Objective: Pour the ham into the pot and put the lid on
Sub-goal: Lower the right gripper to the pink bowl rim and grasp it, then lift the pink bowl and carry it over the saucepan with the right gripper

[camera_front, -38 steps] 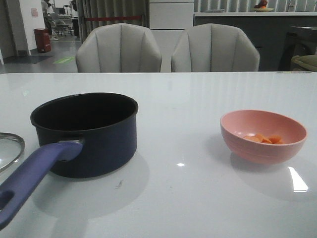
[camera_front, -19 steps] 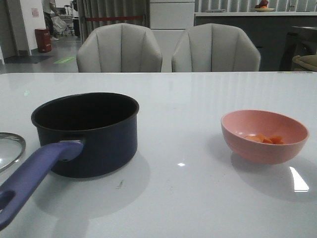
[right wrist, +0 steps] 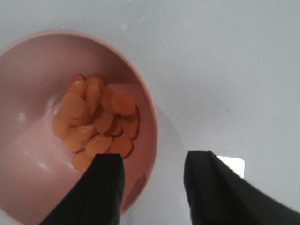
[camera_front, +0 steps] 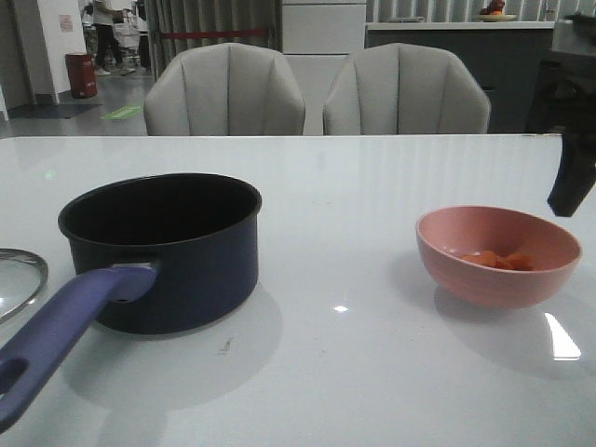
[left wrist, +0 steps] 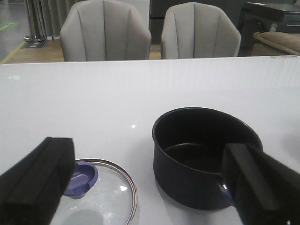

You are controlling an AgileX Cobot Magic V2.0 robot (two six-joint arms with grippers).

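left end effector (left wrist: pixel 150 187): fingers spread wide | right end effector (right wrist: pixel 152 183): parted (nothing held), lowered

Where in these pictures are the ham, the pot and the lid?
ham (right wrist: pixel 96 119), right wrist view, middle of the heap.
pot (camera_front: pixel 200 270), front view, outer wall.
lid (left wrist: pixel 79 176), left wrist view, its knob.

A pink bowl (camera_front: pixel 498 256) stands near the right edge of the white table (camera_front: pixel 372 186), upright on the glossy top, which mirrors a few ceiling lights. Behind the far edge are 2 grey padded chairs (camera_front: pixel 224 90) side by side. Beyond them, a red bin (camera_front: pixel 81 74) stands on the floor at far left, beside grey curtains (camera_front: pixel 200 23).
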